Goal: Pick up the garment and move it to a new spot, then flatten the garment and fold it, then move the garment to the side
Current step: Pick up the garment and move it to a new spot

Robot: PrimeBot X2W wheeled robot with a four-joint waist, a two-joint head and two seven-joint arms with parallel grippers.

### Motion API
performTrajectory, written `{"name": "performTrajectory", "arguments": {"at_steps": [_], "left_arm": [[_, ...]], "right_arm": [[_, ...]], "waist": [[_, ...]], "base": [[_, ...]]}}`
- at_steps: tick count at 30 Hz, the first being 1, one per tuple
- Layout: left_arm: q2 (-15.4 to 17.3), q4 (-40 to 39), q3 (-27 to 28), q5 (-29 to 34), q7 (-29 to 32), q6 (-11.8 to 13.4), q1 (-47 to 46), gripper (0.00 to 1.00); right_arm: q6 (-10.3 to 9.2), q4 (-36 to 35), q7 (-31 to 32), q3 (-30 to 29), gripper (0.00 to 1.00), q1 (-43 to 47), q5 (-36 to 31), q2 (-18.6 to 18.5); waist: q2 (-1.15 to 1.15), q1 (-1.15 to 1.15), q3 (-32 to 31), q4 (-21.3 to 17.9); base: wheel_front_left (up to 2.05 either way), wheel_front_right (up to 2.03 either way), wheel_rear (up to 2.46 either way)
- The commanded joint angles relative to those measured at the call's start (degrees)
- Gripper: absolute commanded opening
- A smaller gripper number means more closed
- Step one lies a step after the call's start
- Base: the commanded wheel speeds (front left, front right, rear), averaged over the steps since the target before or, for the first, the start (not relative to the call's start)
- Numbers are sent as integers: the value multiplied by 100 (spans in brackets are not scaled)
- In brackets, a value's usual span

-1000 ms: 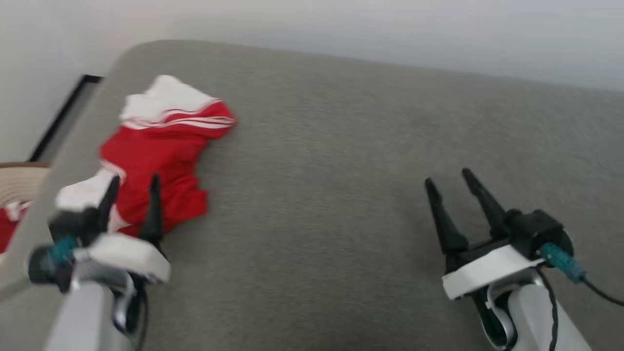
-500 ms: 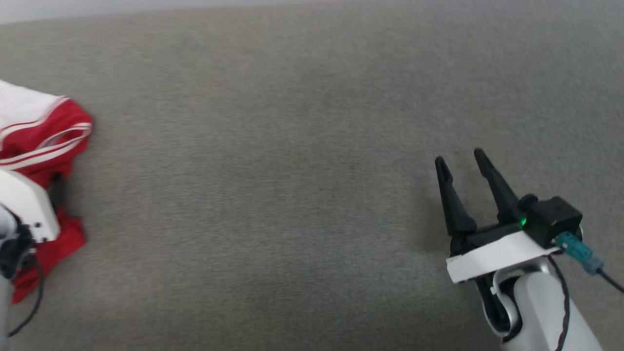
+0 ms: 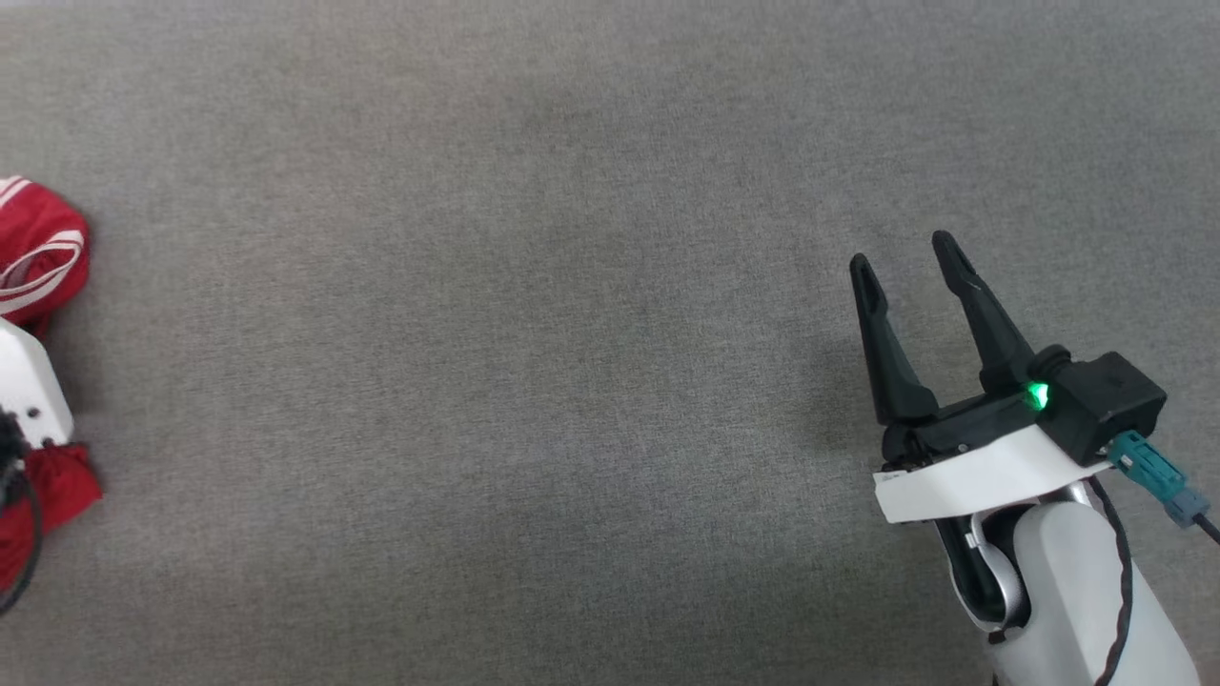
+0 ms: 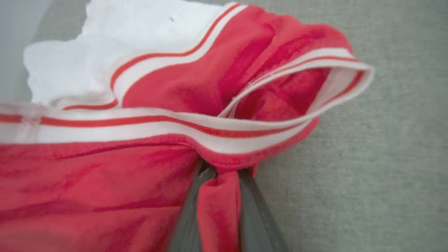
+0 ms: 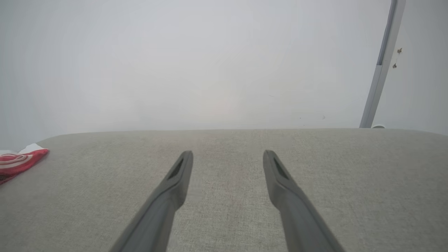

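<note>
Left wrist view, nearest the lens: clamps, between the two dark fingers [image 4: 187,217] of the left hand [image 4: 223,171], a narrow fold of the red jersey shirt [image 4: 175,87] with white sleeves and red-white striped trim. Keeps just that pinch of red cloth between the closed-in fingers, the striped band crossing right above their tips. Bunches beyond the grip into a crumpled heap, one white sleeve at the upper left, a looped striped hem gaping at the upper right. Lies on the grey woven-fabric tabletop [image 4: 385,157].

Head view: catches the shirt at the left edge, red folds above and below the white mount [image 3: 29,381] of the left hand. Holds the right hand [image 3: 903,251] at the lower right, well apart from the shirt, fingers spread wide and empty over bare grey fabric. Glows green at a small lamp [image 3: 1037,395] on the black block behind those fingers; carries a teal plug [image 3: 1153,472] with a black cable.

Right wrist view: looks along the two parted fingers over the tabletop, with a corner of the shirt at the far left edge. Ends farther back at a pale blank wall [image 5: 210,70] with a slim grey upright strip [image 5: 381,70] at the right.
</note>
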Motion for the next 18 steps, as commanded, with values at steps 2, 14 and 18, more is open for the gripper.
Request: {"name": "performTrajectory", "arguments": {"at_steps": [2,14,18], "left_arm": [[-85,6,-175,269,-632,62,172,0],[-768,-944,-1432,422,-1811,-69,-752,0],[-975,-1514,-2290,-8,-1609,-56,-1051,0]], "right_arm": [[0,-41,-29,-49,100,88,-30,9],[0,81,-30,-72,100,262,27,201],[0,24,-29,-137,100,188,62,295]], "waist": [[0,0,-207,91],[0,0,-728,191],[0,0,-596,-1]], "base": [[0,0,0],[0,0,0],[0,0,0]]}}
